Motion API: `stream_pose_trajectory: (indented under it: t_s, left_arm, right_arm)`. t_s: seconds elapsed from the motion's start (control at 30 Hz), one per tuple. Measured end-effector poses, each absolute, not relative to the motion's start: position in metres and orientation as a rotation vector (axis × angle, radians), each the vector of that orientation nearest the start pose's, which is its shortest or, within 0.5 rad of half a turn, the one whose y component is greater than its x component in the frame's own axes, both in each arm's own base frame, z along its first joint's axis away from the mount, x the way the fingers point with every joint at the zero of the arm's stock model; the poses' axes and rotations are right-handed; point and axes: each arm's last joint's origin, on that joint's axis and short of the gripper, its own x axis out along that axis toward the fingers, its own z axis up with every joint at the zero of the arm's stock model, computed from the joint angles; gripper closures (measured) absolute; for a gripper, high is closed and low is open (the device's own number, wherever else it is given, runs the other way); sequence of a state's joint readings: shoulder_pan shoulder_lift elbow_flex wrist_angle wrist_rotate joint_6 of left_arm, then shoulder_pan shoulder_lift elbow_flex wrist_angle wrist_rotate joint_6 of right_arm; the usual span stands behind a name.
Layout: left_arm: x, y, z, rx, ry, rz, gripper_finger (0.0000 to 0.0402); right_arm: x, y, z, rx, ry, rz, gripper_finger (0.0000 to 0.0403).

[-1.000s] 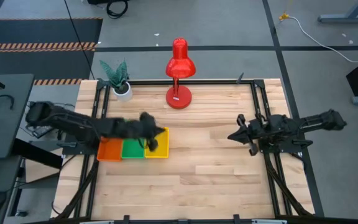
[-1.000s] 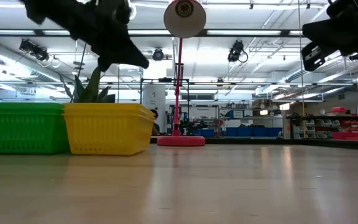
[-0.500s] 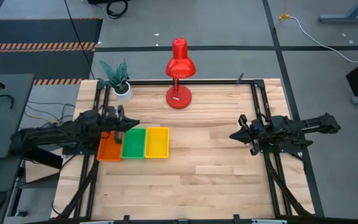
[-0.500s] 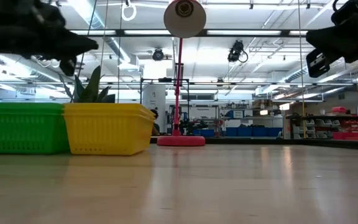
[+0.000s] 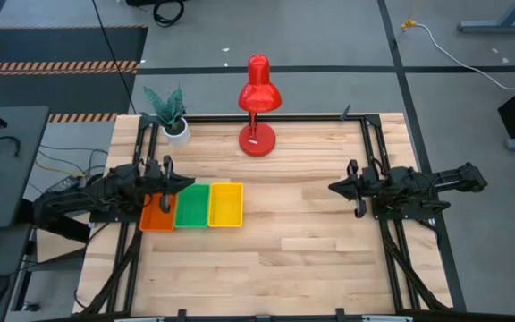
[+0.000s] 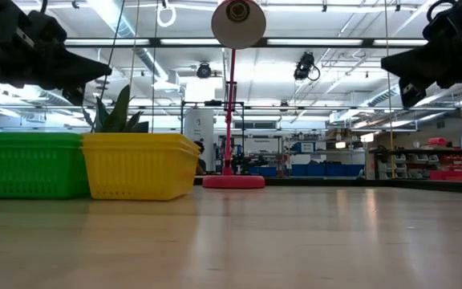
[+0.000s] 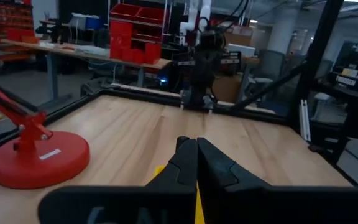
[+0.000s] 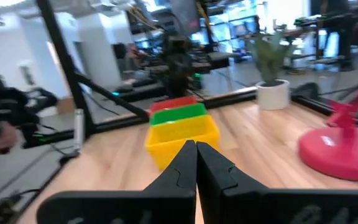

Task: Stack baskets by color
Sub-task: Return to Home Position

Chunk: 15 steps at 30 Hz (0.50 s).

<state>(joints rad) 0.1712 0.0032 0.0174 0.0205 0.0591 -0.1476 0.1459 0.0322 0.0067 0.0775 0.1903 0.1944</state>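
Left claw [image 5: 184,180] has drawn back from over the yellow stack [image 5: 225,204] toward the left edge of the surface [image 5: 293,259]. Its tip now hangs above the far rim of the green stack [image 5: 191,205], fingers together. Right claw [image 5: 335,188] waits at the right edge, fingers together, well apart from all three stacks. Orange stack [image 5: 155,217], green and yellow sit touching in one row near the left edge. Walls are mesh; green and yellow rims are about level.

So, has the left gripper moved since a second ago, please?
Yes: the left gripper drew back off the yellow basket to the green basket's edge.
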Motion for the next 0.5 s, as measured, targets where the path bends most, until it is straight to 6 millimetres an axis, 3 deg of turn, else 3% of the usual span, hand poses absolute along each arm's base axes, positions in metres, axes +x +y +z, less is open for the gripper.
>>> stream_pose_trajectory:
  t_s: [0.1,0.5]
  left_arm:
    - [0.0958,0.014,0.1707,-0.113,-0.038,0.102,0.0399]
    - [0.0899,0.0107,0.1706,-0.134,0.141,0.061,0.0399]
  right_arm:
    - [0.0984,0.0078,0.1681,0.176,-0.032,-0.084,0.0399]
    - [0.0986,0.0119,0.1658,0.177,0.006,0.07,0.04]
